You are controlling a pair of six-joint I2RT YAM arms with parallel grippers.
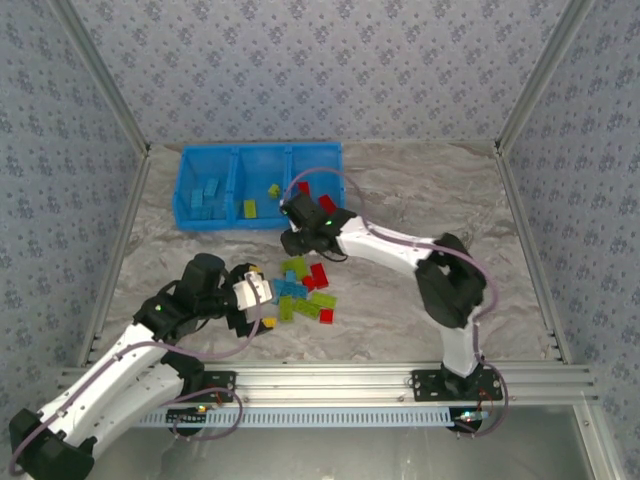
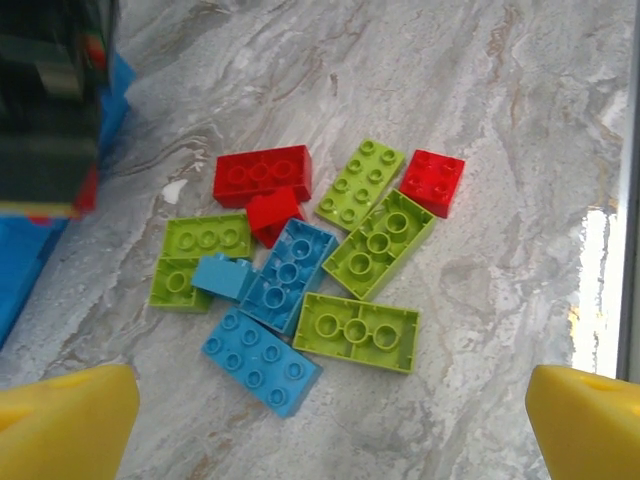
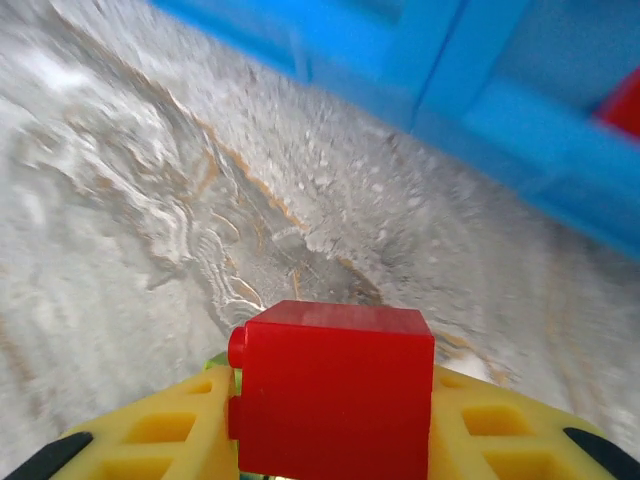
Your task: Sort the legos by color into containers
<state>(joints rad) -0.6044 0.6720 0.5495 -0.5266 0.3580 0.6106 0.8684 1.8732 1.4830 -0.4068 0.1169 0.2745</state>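
Grey-veined marble tabletop (image 1: 420, 190), flower-print walls around it. Three bright blue open-top plastic bins (image 1: 180, 195), joined in a row, sit at the far left-centre: light blue bricks in the left bin, lime in the middle, red in the right. The loose legos (image 1: 303, 290), small studded plastic bricks in red, lime green and light blue, lie heaped mid-table between the arms, many touching or overlapping. Judging by look, they are light, rigid, hard glossy plastic, not fragile but a bit slick. Best hold is probably across two flat opposite side walls, on the short width, not on the studs. Outliers are the easy picks, e.g. the square red four-stud brick (image 2: 432, 182) at the pile's edge, which has free sides. The light blue wedge piece (image 2: 222, 275) lies jammed against its neighbours, so it is harder. The right gripper (image 3: 330, 440) is clenched on a small red plastic brick (image 3: 335, 385), with one yellow finger against the studs, the other against the underside, and the brick on its side; a sliver of lime shows low beside it, unclear what. The background there is blurred, with the bin wall close ahead. The right arm rises from its near-right base, elbow bent high, forearm stretched left and away, wrist (image 1: 300, 235) just in front of the red bin. The left gripper (image 2: 330, 420) is released wide, its yellow fingertips (image 2: 70, 425) at the frame corners, hanging beside the pile's left side. The left arm slants up from the near-left corner, wrist pitched down at the bricks.
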